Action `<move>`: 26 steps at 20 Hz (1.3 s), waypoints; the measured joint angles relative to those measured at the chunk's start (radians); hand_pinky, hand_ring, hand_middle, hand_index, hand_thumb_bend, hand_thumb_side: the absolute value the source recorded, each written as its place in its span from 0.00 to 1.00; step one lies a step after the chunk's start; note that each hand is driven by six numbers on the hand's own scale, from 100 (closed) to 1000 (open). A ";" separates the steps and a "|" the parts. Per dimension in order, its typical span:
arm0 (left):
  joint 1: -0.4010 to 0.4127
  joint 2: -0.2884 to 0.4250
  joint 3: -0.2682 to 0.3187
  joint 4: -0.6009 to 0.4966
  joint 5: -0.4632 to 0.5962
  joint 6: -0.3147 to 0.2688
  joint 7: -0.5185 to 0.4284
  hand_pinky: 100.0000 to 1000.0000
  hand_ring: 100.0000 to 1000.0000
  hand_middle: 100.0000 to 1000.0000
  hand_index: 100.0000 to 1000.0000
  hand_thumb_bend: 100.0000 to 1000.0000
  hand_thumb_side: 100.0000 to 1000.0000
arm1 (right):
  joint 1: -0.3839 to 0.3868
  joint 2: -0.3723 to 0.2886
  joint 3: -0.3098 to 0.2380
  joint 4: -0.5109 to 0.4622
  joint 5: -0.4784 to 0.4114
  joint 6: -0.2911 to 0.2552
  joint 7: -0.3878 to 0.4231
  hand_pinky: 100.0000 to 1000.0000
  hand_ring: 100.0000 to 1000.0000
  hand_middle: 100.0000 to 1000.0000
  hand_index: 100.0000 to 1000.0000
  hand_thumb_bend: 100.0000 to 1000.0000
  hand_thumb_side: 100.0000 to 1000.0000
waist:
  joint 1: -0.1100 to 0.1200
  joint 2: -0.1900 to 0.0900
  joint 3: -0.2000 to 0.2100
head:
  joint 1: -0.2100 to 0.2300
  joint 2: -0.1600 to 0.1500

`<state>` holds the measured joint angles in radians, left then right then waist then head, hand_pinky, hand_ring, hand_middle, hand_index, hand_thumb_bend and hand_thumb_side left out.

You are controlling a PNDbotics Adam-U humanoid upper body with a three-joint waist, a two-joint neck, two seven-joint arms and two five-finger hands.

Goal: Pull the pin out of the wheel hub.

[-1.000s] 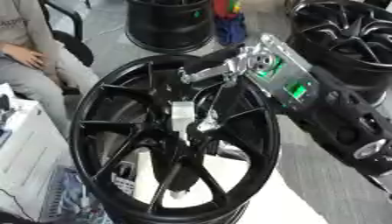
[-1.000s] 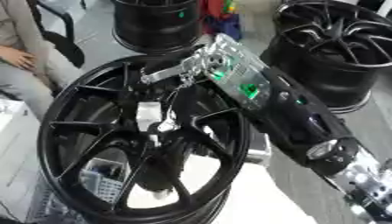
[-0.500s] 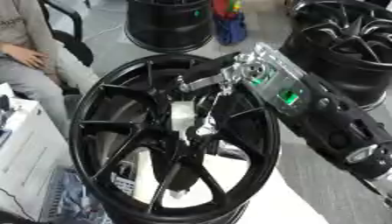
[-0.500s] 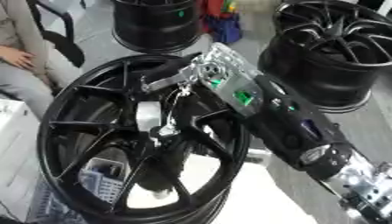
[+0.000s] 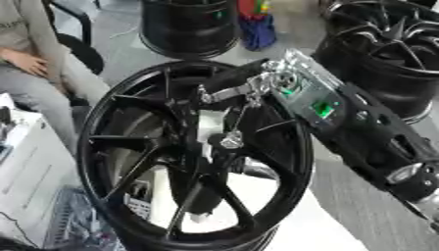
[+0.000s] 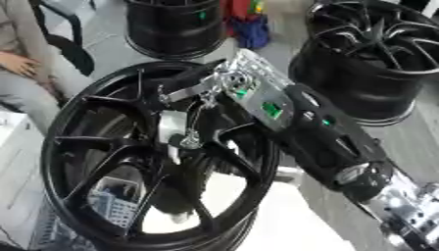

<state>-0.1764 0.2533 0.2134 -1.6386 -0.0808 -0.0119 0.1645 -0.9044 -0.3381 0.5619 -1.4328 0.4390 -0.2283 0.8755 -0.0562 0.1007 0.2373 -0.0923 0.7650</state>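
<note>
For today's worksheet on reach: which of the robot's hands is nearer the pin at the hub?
Right. The right hand reaches over the wheel from the right, fingers at the silvery pin at the hub. The left hand shows in neither view.

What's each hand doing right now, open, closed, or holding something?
Left hand: not in view.
Right hand: reaching over the wheel hub, fingers at the silver pin; whether they grip it cannot be told.

Glossy black wheel hub (image 5: 137, 147), silver pin (image 5: 230, 139) at centre; right hand (image 5: 257, 88) silver-black, green lights.
</note>
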 measured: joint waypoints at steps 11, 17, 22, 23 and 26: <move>0.000 0.000 0.000 0.000 0.000 0.000 0.000 0.56 0.47 0.49 0.71 0.35 0.23 | -0.014 -0.033 -0.001 -0.083 -0.027 0.015 -0.029 0.37 0.38 0.54 0.63 0.00 0.00 | -0.003 -0.002 0.000 | 0.000 0.000; 0.001 0.001 0.001 0.000 0.000 0.000 0.000 0.56 0.47 0.49 0.71 0.35 0.23 | -0.039 -0.108 -0.022 -0.202 -0.079 0.042 -0.022 0.36 0.37 0.54 0.63 0.00 0.00 | -0.015 -0.018 -0.013 | 0.003 0.000; 0.014 0.011 0.013 0.000 -0.008 0.003 0.009 0.56 0.47 0.49 0.71 0.35 0.23 | -0.016 -0.253 -0.097 -0.334 -0.166 0.096 -0.058 0.37 0.38 0.54 0.64 0.00 0.00 | -0.027 -0.032 -0.055 | 0.031 0.000; 0.016 0.011 0.014 0.000 -0.008 0.003 0.012 0.56 0.47 0.49 0.71 0.35 0.23 | -0.004 -0.283 -0.114 -0.362 -0.181 0.109 -0.068 0.38 0.39 0.54 0.64 0.00 0.00 | -0.026 -0.033 -0.059 | 0.037 0.000; 0.026 0.011 0.022 0.001 -0.008 0.004 0.019 0.56 0.47 0.49 0.71 0.35 0.23 | 0.145 -0.416 -0.208 -0.460 -0.204 0.142 -0.135 0.38 0.39 0.54 0.64 0.00 0.00 | -0.025 -0.036 -0.085 | 0.056 0.000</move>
<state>-0.1506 0.2647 0.2350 -1.6379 -0.0893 -0.0075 0.1839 -0.7591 -0.7540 0.3539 -1.8923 0.2354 -0.0862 0.7408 -0.0808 0.0651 0.1525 -0.0364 0.7650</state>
